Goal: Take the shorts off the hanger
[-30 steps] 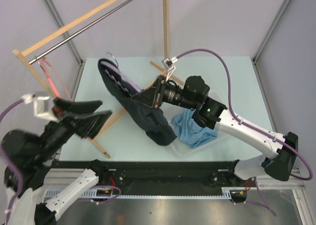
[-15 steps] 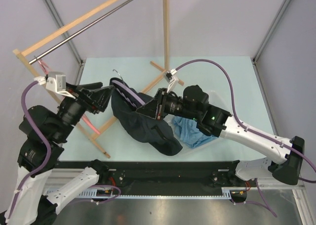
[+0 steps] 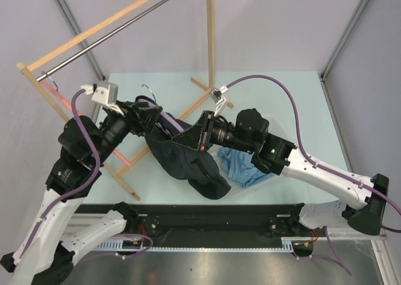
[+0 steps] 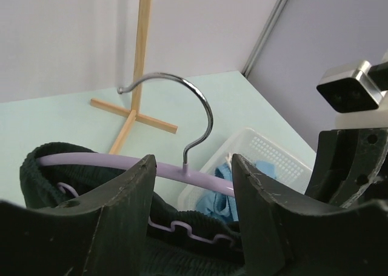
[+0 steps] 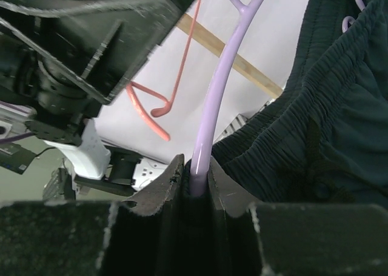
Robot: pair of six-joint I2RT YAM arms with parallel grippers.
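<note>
The left arm point(image 3: 69, 172) rises from the lower left of the overhead view, bends at the elbow and points right toward the middle. The left gripper point(image 3: 156, 119) has its two fingers point(image 4: 121, 215) apart, with a clear gap between them. The right arm point(image 3: 313, 169) stretches from the lower right corner up and left. The right gripper point(image 3: 182, 136) is closed, pinching a thin purple hanger point(image 5: 210, 106). The two grippers sit near each other at mid-frame.
</note>
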